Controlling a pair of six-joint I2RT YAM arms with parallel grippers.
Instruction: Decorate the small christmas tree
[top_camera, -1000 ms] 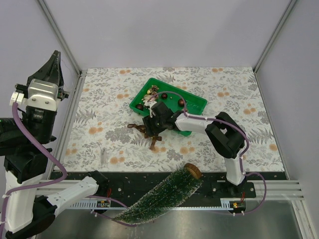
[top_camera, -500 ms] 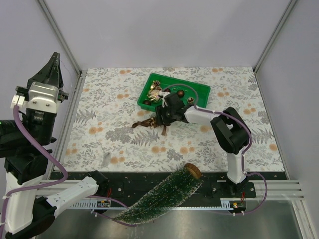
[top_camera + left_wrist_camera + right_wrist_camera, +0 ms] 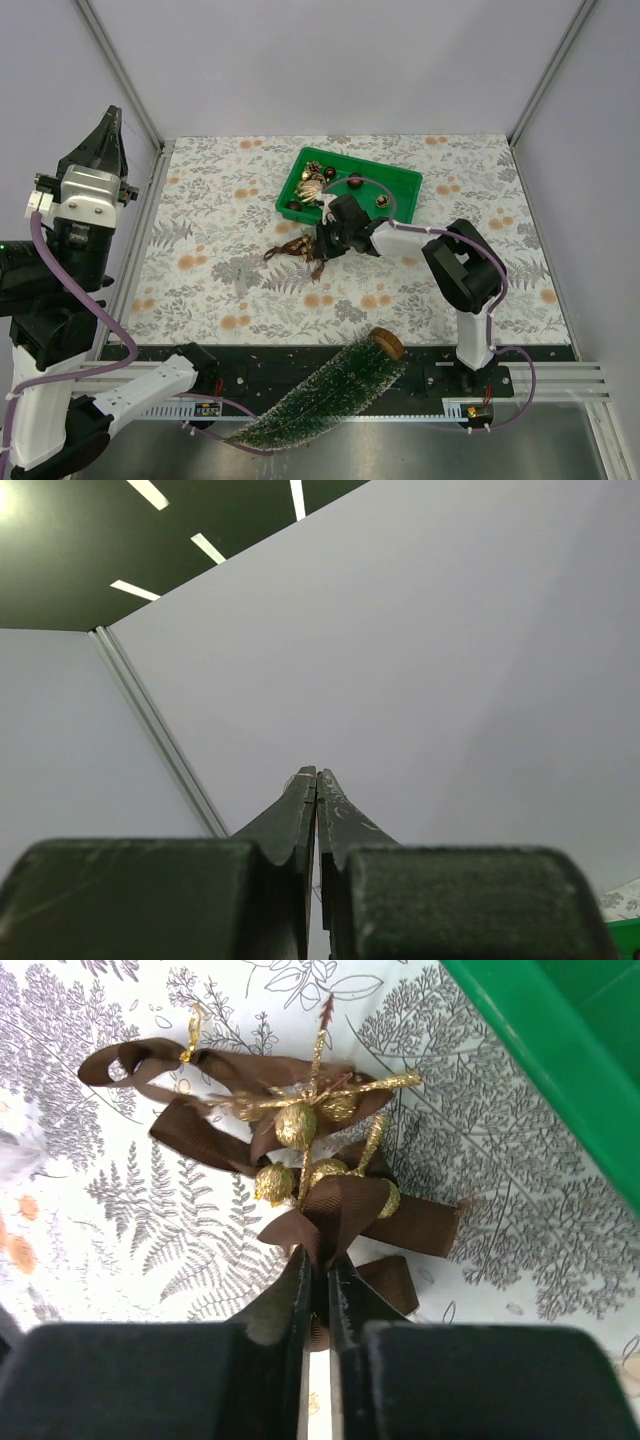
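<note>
the small christmas tree [image 3: 320, 395] lies on its side at the near edge of the tabletop, set at a slant. it is a slim cone of dark green bristles with frosted tips. its round wooden disc base [image 3: 388, 344] points toward the right edge, its tip toward the near left corner.

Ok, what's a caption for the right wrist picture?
Right gripper pinching a brown-and-gold ribbon ornament beside the green tray.

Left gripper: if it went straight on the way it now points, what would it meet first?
Nothing near. The left gripper, shut, points upward into free air; the first thing in its line seems to be the pale grey wall of the enclosure. Its distance cannot be judged.
</note>
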